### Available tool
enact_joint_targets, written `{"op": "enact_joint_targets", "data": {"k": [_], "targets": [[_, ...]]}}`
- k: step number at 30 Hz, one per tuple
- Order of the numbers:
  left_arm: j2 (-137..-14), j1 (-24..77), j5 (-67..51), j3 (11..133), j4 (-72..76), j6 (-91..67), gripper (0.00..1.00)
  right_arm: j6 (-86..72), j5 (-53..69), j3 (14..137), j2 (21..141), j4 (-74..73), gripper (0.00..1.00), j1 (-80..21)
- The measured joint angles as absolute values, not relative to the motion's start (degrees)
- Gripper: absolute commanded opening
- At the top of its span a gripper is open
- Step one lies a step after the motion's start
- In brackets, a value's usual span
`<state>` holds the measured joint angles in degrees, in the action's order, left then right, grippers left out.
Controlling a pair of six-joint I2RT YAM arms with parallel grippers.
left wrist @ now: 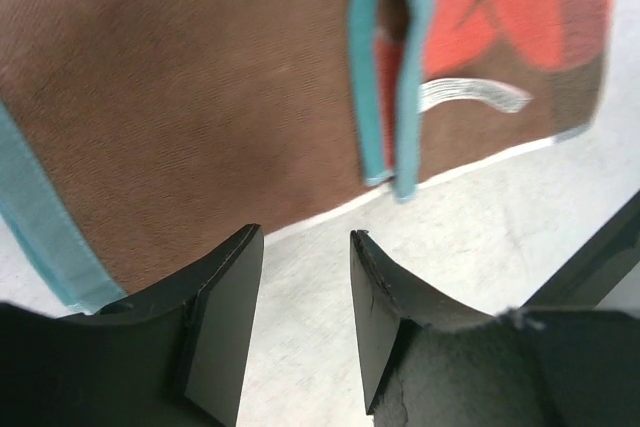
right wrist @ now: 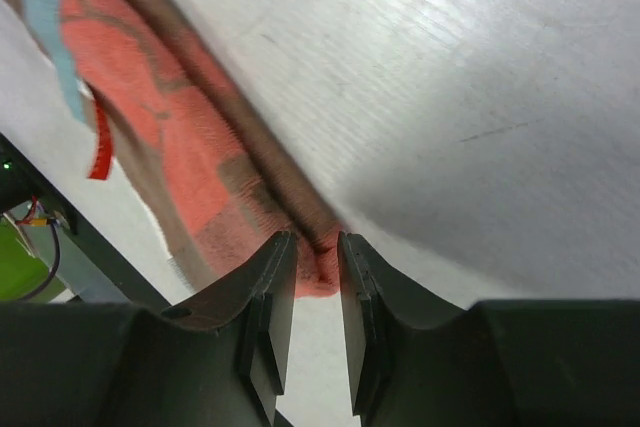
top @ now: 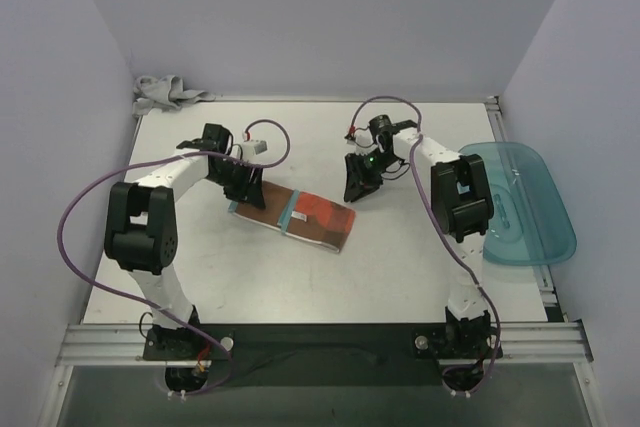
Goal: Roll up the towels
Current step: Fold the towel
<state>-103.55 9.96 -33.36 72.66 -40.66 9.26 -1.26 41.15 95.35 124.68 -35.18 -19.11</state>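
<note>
A rust-brown towel (top: 305,215) with teal edging and an orange pattern lies folded flat mid-table. My left gripper (top: 245,187) hovers over its left end. In the left wrist view it is open (left wrist: 305,242), with bare table between the fingers and the brown towel (left wrist: 200,97) just beyond the tips. My right gripper (top: 358,185) is at the towel's far right corner. Its jaws (right wrist: 317,242) stand narrowly open, with the orange corner of the towel (right wrist: 170,137) between the tips. A light grey towel (top: 165,93) lies crumpled at the back left corner.
A translucent teal tray (top: 520,202) hangs over the table's right edge, beside the right arm. Purple walls close in the back and both sides. Cables loop from both arms above the table.
</note>
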Motion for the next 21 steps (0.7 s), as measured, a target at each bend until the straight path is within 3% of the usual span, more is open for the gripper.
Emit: {"op": "enact_joint_targets", "data": {"k": [8,14,21], "targets": [[-112.97,8.86,-30.76,75.66,-43.35,10.81,0.45,-1.48,44.38,89.41,126.85,-34.76,0.1,-19.16],[-121.78,10.87,-31.33,88.9,-45.71,11.57,0.44,-2.98,48.1,75.75,120.49,-32.73,0.1,-21.67],[-130.87,14.72,-34.06,104.53,-46.89,13.3,0.55,-2.5,50.5,70.28,116.42,-32.14,0.12,-30.68]]}}
